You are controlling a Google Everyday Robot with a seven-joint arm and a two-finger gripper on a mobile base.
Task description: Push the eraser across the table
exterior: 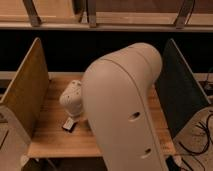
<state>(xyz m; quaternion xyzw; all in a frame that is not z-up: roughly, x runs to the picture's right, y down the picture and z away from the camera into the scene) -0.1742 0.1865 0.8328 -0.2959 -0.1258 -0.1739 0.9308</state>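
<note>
The eraser [69, 125] is a small flat block with black sides and a pale top. It lies on the front left of the light wooden table [50, 142]. My big white arm [125, 110] fills the middle of the camera view. Its rounded wrist hangs over the left part of the table. The gripper [70, 115] points down from the wrist, right above the eraser's far end, and its tips are hidden by the wrist.
A tan upright board [25, 95] closes the table's left end and a dark one [182, 92] closes the right end. A dark gap and a shelf rail [105, 22] run behind. Cables [200, 145] lie on the floor at right.
</note>
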